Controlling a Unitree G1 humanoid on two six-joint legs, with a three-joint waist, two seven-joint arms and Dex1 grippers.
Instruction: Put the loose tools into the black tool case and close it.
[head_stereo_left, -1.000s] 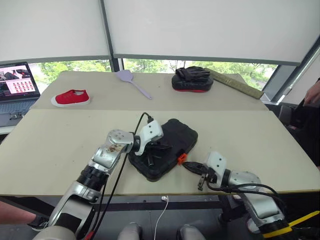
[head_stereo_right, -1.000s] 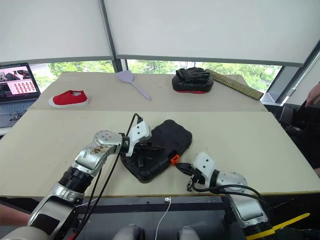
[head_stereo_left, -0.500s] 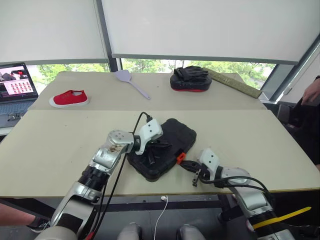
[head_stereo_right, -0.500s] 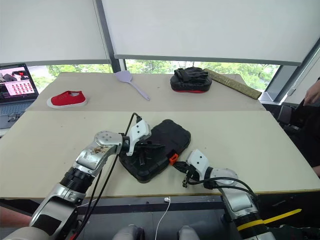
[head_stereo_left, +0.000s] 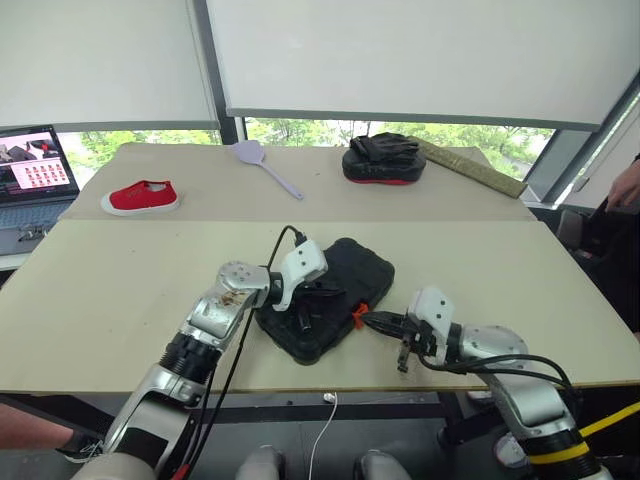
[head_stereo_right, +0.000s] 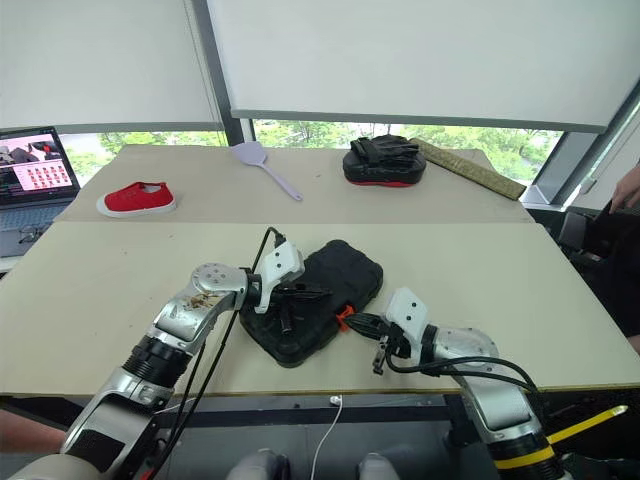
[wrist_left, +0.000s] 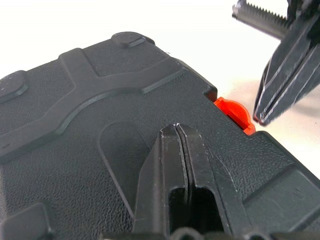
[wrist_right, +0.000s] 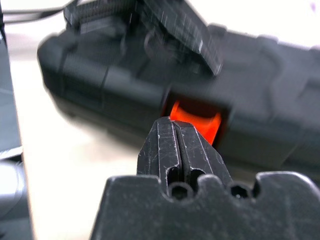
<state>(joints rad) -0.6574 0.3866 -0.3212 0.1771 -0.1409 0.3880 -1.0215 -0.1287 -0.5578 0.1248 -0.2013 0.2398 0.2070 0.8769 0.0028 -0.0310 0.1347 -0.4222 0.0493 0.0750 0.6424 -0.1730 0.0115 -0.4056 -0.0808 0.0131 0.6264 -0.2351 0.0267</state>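
The black tool case (head_stereo_left: 326, 295) lies closed on the near table (head_stereo_left: 110, 290), close to its near edge and about midway between left and right, set at a slant with its small orange latch (head_stereo_left: 360, 315) on the right-hand side. The left gripper (head_stereo_left: 322, 293) rests over the case's textured lid with its 2 fingers pressed together, holding nothing; in the left wrist view the joined fingertips (wrist_left: 176, 135) lie on or just above the lid, and I cannot tell which. The right gripper (head_stereo_left: 368, 320) comes in from the right, its 2 fingers also pinched together and empty, with the tips right at the latch; the right wrist view shows them directly in front of the orange tab (wrist_right: 196, 117), though contact is not clear.

On the far table (head_stereo_left: 200, 195) sit a red shoe (head_stereo_left: 141, 195) at the left, a lilac spatula (head_stereo_left: 262, 163) near the middle, and a black padded mitt (head_stereo_left: 384, 158) with a red edge to the right. A laptop (head_stereo_left: 32, 165) stands open at the far left.
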